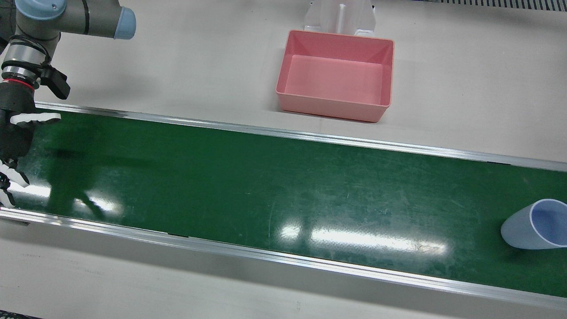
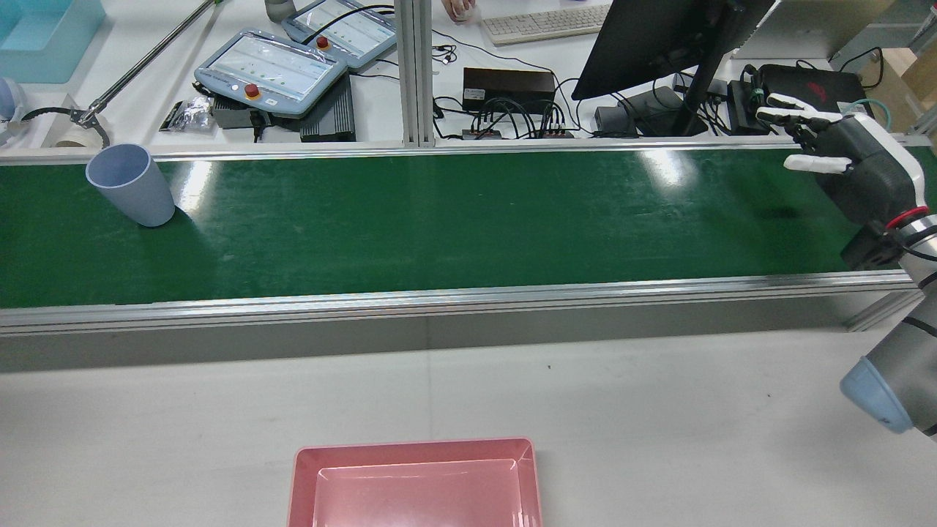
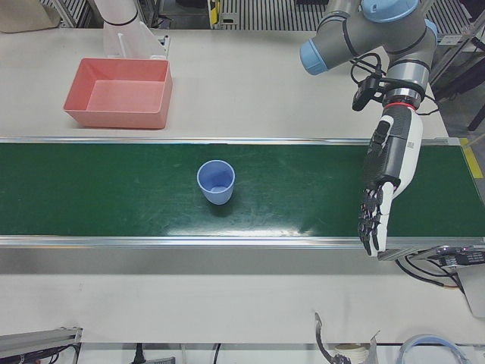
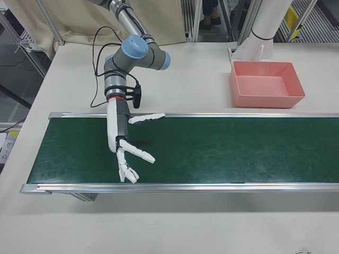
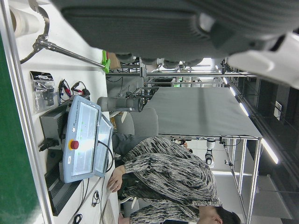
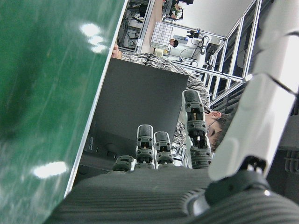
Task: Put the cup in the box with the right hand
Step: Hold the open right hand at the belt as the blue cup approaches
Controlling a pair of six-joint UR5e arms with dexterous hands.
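A pale blue cup [image 1: 533, 225] stands upright on the green conveyor belt [image 1: 266, 186], mouth up, at the robot's left end; it also shows in the rear view [image 2: 130, 184] and the left-front view [image 3: 216, 182]. The empty pink box [image 1: 330, 108] sits on the white table between the belt and the arms' pedestals, also in the rear view [image 2: 410, 444] and the right-front view [image 4: 270, 99]. My right hand [image 4: 124, 143] is open and empty, fingers spread, over the belt's opposite end, far from the cup [image 2: 849, 157]. My left hand [image 3: 386, 178] is open and empty, beyond the cup.
A white pedestal [image 1: 340, 15] stands right behind the box. Beyond the belt's far rail lie teach pendants [image 2: 271, 69], a monitor [image 2: 659, 36] and cables. Aluminium rails [image 1: 283, 261] edge the belt on both sides.
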